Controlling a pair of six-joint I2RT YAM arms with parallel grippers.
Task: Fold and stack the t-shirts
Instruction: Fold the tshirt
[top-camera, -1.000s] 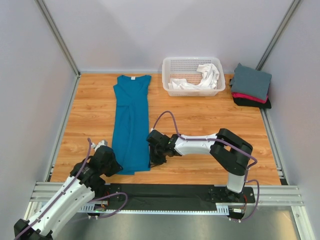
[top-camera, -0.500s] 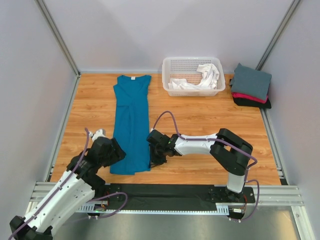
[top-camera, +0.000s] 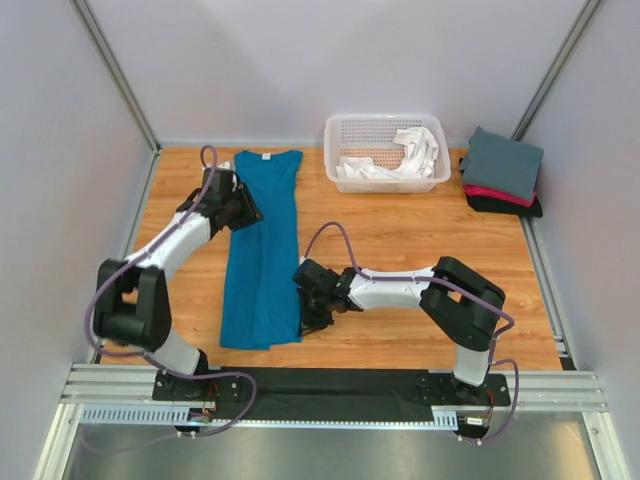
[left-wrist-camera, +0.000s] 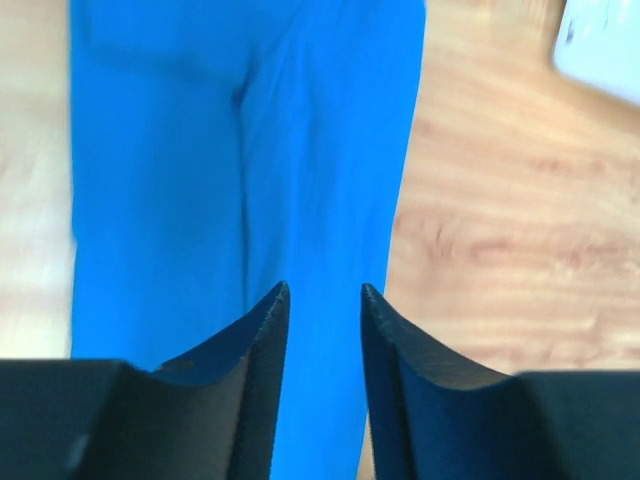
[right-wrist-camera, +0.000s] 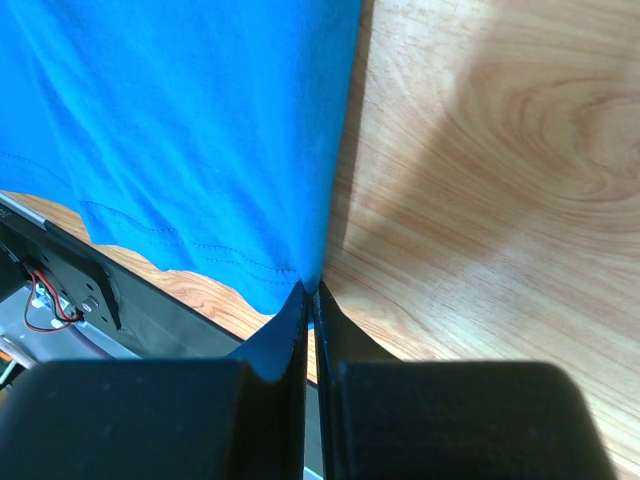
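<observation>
Top view: teal t-shirt (top-camera: 262, 250) lies as a narrow strip left of centre on the table (top-camera: 420, 240). Long axis runs near–far, neck label at far end, hem twd the arm bases. Left gripper (top-camera: 235, 203) is over its far-left edge, right gripper (top-camera: 306, 308) at the near-right hem corner, so one arm per end.

Left wrist: jaws part-open, narrow gap, nothing btw them. Cloth is below and ahead.

Right wrist: fingers pinched together on the hem corner, apparently gripping it. Shirt spreads left of the tips, bare wood to the right.
</observation>
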